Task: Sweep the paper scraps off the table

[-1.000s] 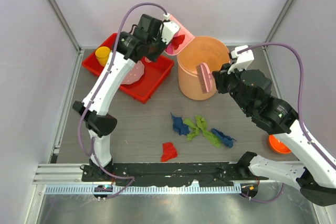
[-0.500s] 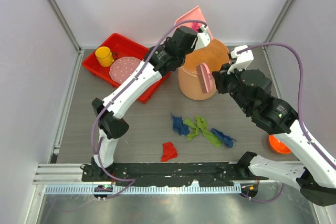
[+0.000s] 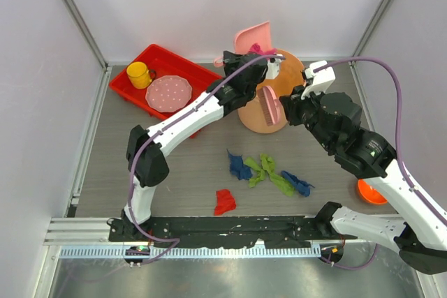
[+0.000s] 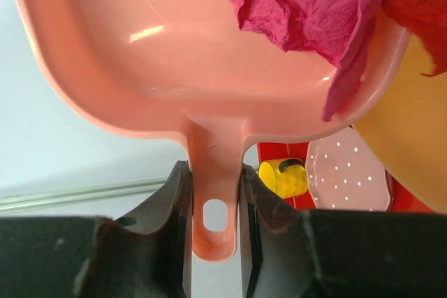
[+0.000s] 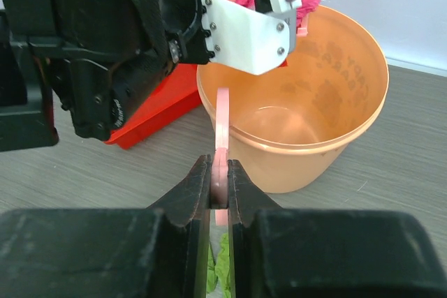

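My left gripper (image 4: 215,200) is shut on the handle of the pink dustpan (image 4: 174,54), which is held tilted above the far rim of the orange bucket (image 3: 279,95). Magenta and red paper scraps (image 4: 307,5) lie at the dustpan's lip. My right gripper (image 5: 220,186) is shut on the thin handle of the pink brush (image 3: 271,105), held beside the bucket's near side. Loose on the table (image 3: 174,172) are a blue scrap (image 3: 239,166), a green one (image 3: 269,170), another blue one (image 3: 300,186) and a red one (image 3: 225,202).
A red tray (image 3: 129,66) at the back left holds a yellow cup (image 3: 139,73) and a pink dotted plate (image 3: 169,92). A small orange object (image 3: 370,193) lies at the right edge under my right arm. White walls enclose the table.
The left arm has swung the dustpan from beside the red tray rightward to above the bucket's far rim. The right arm and the brush have not moved.
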`<state>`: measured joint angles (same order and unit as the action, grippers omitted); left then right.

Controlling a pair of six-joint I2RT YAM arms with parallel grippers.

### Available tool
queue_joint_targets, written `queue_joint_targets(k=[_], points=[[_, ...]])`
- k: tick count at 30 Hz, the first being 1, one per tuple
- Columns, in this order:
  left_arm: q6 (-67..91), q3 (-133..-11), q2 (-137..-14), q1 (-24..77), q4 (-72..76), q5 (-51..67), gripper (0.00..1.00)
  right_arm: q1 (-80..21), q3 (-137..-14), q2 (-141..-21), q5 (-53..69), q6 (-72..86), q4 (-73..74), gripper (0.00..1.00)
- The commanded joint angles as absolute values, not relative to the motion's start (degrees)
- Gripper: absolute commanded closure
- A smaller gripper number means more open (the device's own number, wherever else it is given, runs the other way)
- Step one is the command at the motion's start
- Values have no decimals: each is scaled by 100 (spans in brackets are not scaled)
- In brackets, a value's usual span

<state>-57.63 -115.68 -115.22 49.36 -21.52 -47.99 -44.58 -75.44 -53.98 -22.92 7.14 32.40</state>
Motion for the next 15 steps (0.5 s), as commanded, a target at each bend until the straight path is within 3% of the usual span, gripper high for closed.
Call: queue_joint_targets(k=[1,11,15], points=[[-6416,-11426,-11039,4992,-914,-5177,100,-4482,-7603,-5238,-2197,615,3085,99],[-7224,-10934,-10934,5027,350,-5370,100,-4482,-7603,-5256,-2022,510,3138,99],[-6839,-11065,-10872,5019,-139,-5379,100,-4474,-7603,-5273,-1925,484,3190,99]])
